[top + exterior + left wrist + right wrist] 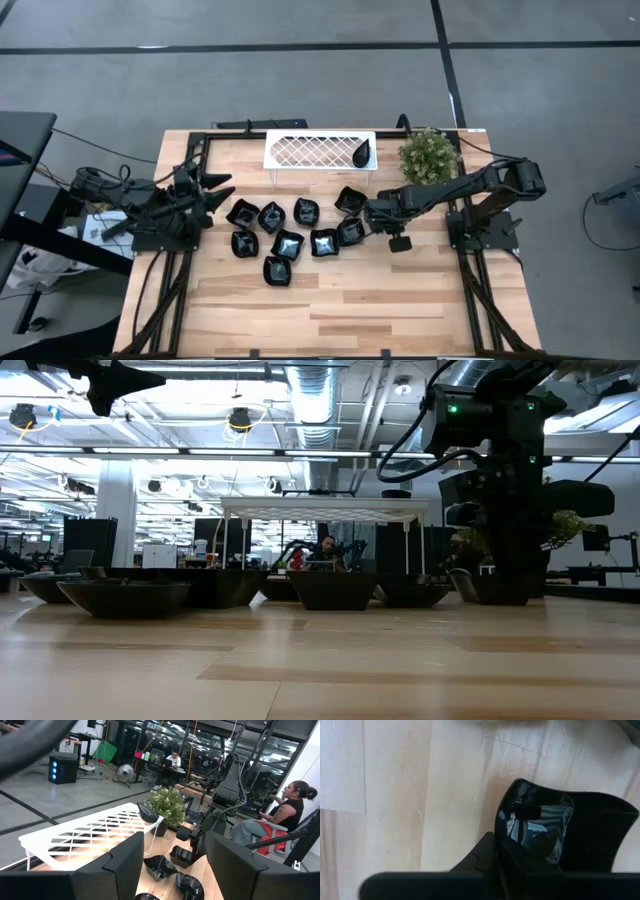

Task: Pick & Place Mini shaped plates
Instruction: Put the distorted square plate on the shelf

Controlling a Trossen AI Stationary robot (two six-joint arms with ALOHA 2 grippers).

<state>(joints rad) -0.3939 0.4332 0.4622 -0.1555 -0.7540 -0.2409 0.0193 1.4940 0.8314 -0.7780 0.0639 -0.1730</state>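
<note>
The right gripper [362, 226] is clamped on the rim of a mini shaped plate [540, 827] on the desk [400, 300].

Right gripper [366, 222] fingertips hidden against a black plate [540, 827] in the high view; wrist view cuts off that plate's far side. Low view: plates [125, 596] overlap edge-on, shapes unreadable. Tray [95, 827] partly blocked by left fingers [125, 865].

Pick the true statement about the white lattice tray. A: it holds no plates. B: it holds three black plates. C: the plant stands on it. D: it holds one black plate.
D: the high view shows a single teardrop plate at the right end of the white lattice tray; the plant stands beside it.
</note>
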